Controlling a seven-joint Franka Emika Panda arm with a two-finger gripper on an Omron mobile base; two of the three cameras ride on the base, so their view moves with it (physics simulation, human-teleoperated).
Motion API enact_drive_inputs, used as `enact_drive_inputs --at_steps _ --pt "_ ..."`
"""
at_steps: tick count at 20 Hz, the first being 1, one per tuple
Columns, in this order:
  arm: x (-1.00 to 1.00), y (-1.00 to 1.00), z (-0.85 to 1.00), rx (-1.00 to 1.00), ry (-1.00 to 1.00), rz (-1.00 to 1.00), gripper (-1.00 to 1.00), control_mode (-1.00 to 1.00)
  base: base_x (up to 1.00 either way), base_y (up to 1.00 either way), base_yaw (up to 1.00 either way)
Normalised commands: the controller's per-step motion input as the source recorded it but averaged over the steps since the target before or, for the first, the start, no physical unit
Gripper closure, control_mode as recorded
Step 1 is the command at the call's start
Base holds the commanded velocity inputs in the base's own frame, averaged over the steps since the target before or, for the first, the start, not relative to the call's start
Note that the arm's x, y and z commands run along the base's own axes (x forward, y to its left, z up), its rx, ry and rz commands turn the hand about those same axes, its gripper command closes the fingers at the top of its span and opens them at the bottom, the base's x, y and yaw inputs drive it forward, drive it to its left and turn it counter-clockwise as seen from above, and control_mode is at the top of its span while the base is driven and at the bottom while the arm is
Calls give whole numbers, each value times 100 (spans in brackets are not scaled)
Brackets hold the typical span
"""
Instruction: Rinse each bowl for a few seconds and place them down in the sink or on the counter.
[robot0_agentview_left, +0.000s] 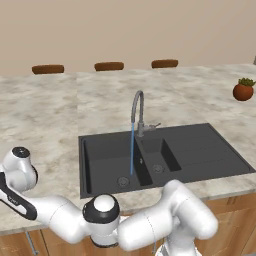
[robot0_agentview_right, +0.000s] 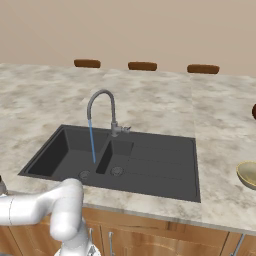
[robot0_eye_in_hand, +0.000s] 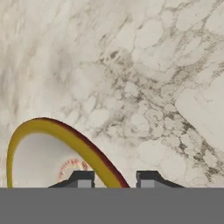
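Over the marbled desk, well left of the sink where the tap runs, the fingers straddle the yellow-brown rim of a shallow bowl; whether they clamp it is unclear. A thin-rim pinch could slip, dropping the bowl. The olive-tan bowl waits right of the sink.

The sink is a black-grey double basin with a ribbed drainboard, set into the marbled beige desk. Its curved grey tap runs a thin blue stream into the larger basin. An olive-tan bowl sits upright on the desk, right of the sink. A shallow bowl, yellow-brown rim, whitish inside, rests on the desk.
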Motion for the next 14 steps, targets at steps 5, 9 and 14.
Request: enact_drive_inputs --at_steps 5,9,14 --pt "4 -5 -1 9 3 0 100 -100 0 0 0" --pt "-4 -25 6 12 0 -6 100 -100 0 0 0" --pt "-33 -37 15 7 -6 -8 100 -100 0 0 0"
